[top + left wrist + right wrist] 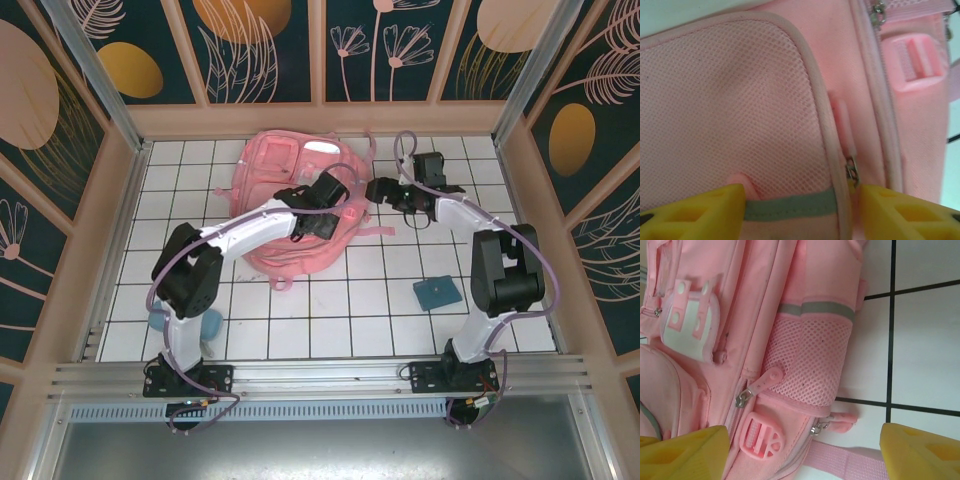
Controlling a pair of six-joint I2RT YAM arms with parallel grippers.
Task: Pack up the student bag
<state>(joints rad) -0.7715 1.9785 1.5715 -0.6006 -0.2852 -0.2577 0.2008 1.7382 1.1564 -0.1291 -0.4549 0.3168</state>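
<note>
Pink fabric backpack (285, 170) lies under both bent arms; left gripper (802, 202) straddles its mesh pocket (730, 115), jaws apart; right gripper (805, 447) hovers open over its side.

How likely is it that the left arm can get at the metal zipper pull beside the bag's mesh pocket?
Probably yes: the left pincer is open close over the student bag, and the zipper pull lies bare next to one yellow finger, with nothing covering it.
</note>
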